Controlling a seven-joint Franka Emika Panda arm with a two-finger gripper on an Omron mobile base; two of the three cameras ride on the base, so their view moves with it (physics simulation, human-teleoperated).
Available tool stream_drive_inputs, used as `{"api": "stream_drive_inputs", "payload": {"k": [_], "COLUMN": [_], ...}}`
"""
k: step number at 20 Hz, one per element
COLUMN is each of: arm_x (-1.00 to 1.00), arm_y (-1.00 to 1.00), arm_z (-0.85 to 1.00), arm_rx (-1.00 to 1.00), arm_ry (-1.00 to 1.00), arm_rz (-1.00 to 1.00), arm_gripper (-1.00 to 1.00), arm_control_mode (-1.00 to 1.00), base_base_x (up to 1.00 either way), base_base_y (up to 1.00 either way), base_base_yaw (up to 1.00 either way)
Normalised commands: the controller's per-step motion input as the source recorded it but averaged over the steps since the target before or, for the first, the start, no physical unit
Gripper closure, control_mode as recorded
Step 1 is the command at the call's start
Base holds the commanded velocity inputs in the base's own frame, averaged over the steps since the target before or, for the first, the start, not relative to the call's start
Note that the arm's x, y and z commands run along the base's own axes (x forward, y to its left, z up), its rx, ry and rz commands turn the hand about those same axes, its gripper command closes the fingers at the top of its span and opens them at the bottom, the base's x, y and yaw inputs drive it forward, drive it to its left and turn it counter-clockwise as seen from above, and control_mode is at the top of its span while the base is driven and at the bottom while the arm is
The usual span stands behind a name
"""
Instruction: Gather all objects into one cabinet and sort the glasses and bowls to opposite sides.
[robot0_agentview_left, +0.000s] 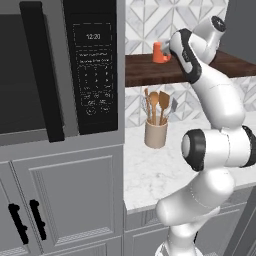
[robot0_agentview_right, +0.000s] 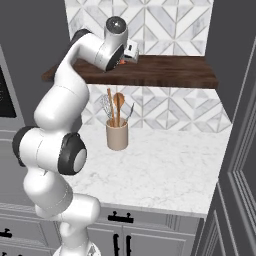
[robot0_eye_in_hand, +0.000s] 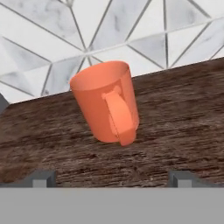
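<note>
Facing a smooth orange mug (robot0_eye_in_hand: 106, 101) on grainy wooden shelf (robot0_eye_in_hand: 183, 113), tool (robot0_eye_in_hand: 111, 178) gapes wide.

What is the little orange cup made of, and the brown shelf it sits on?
The orange cup looks like matte ceramic or plastic: one flat, even color with no shine or pattern, so it's hard to say which. The brown shelf looks like dark wood: streaky grain lines run along its surface, with a dull, unpolished finish.

Even, bright rendered light, soft shadow under the wooden shelf (robot0_agentview_right: 150, 70), no glare, slightly coarse pixels, edges undistorted
</note>
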Motion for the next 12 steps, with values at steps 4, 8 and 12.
{"api": "stream_drive_inputs", "payload": {"k": [4,8,12], "arm_x": [0.42,0.36,0.29], "arm_y": [0.00,-0.01,0.00], "arm_z": [0.00,0.00,0.00], "arm_rx": [0.00,0.00,0.00], "arm_ry": [0.01,0.02,0.02], "arm_rz": [0.01,0.01,0.02], "arm_gripper": [-1.00,-1.00,-1.00], "arm_control_mode": [-1.00,-1.00,-1.00], "base_base_x": [0.00,0.00,0.00], "base_base_y": [0.00,0.00,0.00], "base_base_yaw": [0.00,0.00,0.00]}}
